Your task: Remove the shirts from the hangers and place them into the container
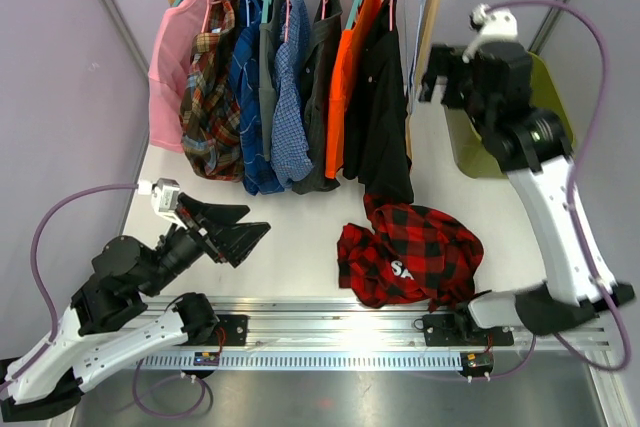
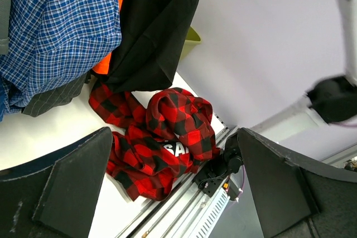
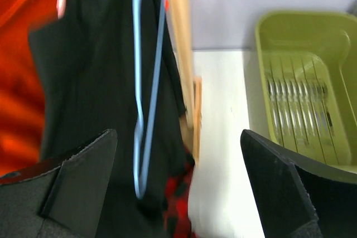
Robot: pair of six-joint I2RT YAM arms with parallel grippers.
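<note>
A red-and-black plaid shirt (image 1: pixel 410 252) (image 2: pixel 162 143) lies crumpled on the white table, off any hanger. Other shirts hang on hangers from the wooden rail: pink (image 1: pixel 175 57), brown-red plaid (image 1: pixel 210 107), blue checked (image 1: pixel 290 97) (image 2: pixel 61 26), dark grey (image 1: pixel 320 87), orange (image 1: pixel 350 77) (image 3: pixel 17 54) and black (image 1: pixel 385 107) (image 3: pixel 95 82). A bare pale blue hanger (image 1: pixel 418 7) (image 3: pixel 146 82) hangs at the rail's right end. My right gripper (image 1: pixel 432 87) (image 3: pixel 178 193) is open beside it, holding nothing. The olive-green container (image 1: pixel 480 147) (image 3: pixel 304 82) stands at the right. My left gripper (image 1: pixel 257 219) (image 2: pixel 173 188) is open, raised at the near left.
The rack's wooden upright (image 1: pixel 430 7) (image 3: pixel 181 43) stands between the hanging shirts and the container. A metal rail (image 1: pixel 330 332) runs along the table's near edge. My right arm (image 1: pixel 550 207) partly covers the container in the top view.
</note>
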